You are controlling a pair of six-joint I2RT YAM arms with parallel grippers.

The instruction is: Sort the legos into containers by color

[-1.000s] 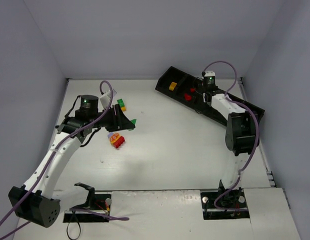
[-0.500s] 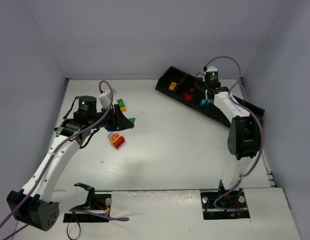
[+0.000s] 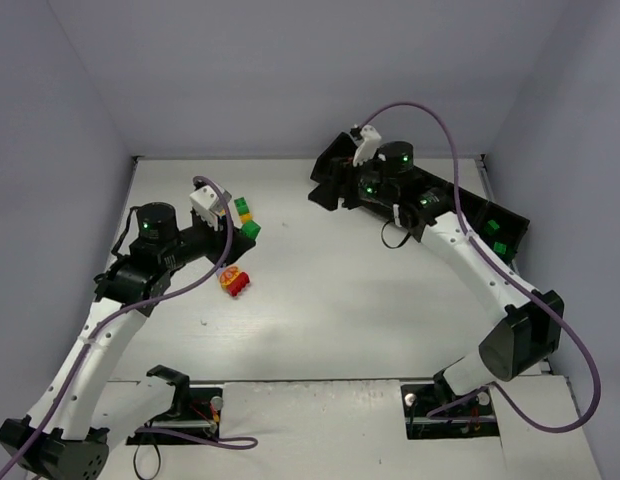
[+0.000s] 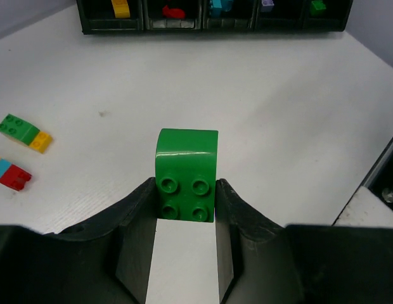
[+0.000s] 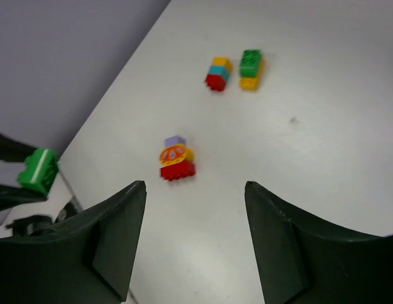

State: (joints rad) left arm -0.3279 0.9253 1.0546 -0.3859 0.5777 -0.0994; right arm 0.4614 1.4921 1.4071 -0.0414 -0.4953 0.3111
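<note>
My left gripper (image 4: 186, 190) is shut on a green lego (image 4: 186, 174), held above the table on the left (image 3: 251, 230). On the table lie a green-and-yellow lego (image 4: 22, 130), a yellow-teal-red stack (image 4: 9, 174) and a red-yellow-purple stack (image 5: 177, 158). The long black tray of containers (image 4: 184, 26) holds yellow, red, teal, purple and green legos (image 4: 318, 6), one color per compartment. My right gripper (image 5: 195, 190) is open and empty, high above the table and facing the loose legos.
The tray (image 3: 520, 228) lies slanted at the back right, partly hidden by my right arm (image 3: 470, 250). Grey walls close the table in at the back and on both sides. A purple cable (image 3: 430, 115) arcs over the right arm.
My right gripper opened over the tray, where a teal lego now lies, then swung left to face the table. My left gripper shifted slightly left and back with the green lego.
</note>
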